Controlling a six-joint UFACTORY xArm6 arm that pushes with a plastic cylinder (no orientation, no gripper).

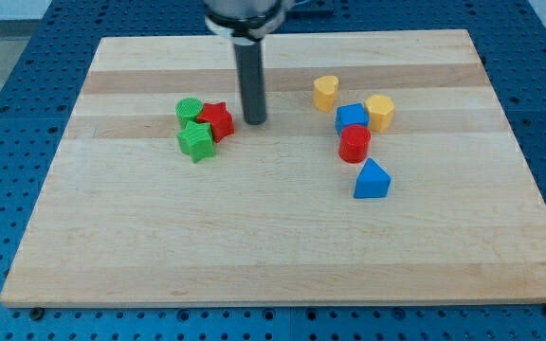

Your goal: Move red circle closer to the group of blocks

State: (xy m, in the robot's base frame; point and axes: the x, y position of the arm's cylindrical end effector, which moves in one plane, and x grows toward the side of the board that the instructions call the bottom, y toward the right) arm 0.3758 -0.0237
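The red circle (354, 144) sits right of the board's middle, touching a blue block (351, 117) above it. A yellow hexagon (380, 112) is just right of that blue block, a yellow heart (325, 92) is above and left, and a blue triangle (372, 179) lies below the red circle. At the view's left a red star (217, 120), a green circle (190, 110) and a green star (196, 142) cluster together. My tip (255, 122) rests on the board just right of the red star, well left of the red circle.
The wooden board (282, 246) lies on a blue perforated table (27, 57). The arm's dark rod (252, 76) comes down from the view's top centre.
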